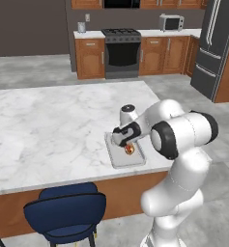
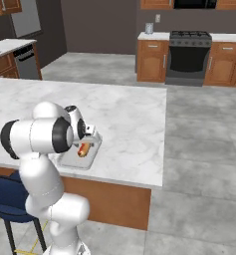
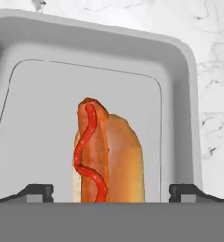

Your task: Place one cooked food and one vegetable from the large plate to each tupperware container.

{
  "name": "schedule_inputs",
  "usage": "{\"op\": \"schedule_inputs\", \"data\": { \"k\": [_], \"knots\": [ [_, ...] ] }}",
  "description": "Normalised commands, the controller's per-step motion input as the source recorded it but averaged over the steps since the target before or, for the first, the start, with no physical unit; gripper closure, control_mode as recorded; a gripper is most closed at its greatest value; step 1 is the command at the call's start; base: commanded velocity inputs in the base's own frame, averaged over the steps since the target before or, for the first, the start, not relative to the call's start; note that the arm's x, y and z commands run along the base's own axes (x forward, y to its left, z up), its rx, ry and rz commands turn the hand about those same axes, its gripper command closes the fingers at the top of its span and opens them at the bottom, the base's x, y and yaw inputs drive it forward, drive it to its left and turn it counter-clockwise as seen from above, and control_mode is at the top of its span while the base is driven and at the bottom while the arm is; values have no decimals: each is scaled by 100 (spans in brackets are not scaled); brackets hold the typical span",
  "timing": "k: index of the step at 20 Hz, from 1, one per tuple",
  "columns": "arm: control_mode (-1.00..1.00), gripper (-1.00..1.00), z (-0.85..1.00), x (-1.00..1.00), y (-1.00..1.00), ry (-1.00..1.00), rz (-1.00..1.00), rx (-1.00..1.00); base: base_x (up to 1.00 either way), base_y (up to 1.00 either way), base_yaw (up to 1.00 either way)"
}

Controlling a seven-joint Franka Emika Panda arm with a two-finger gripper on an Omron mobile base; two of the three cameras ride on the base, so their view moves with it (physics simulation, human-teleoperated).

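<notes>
Hand view, pincer (image 3: 111, 191) wide over hot dog (image 3: 106, 153) in grey tray (image 3: 179, 61), arm bent low.

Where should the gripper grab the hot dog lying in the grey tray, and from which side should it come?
Grip the hot dog across the middle of its bun, coming straight down from above. It lies flat and lengthwise in the grey tray, whose raised rim blocks a low sideways approach. The gripper is open, its fingertips either side of the bun, so closing on the long flanks seems best.

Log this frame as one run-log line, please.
hand: open, above hot dog | hot dog: lying in grey tray | tray: on marble island counter near its edge
</notes>
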Motion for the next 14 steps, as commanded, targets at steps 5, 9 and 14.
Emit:
{"op": "schedule_inputs", "data": {
  "k": [5, 9, 14],
  "knots": [
    [-100, -100, 95, -52, 0, 0, 0, 2, 0, 0, 0],
    [-100, -100, 100, -80, -4, 0, -1, 11, 0, 0, 0],
    [-100, -100, 97, -97, -17, 0, -1, 17, 0, 0, 0]
  ]
}}
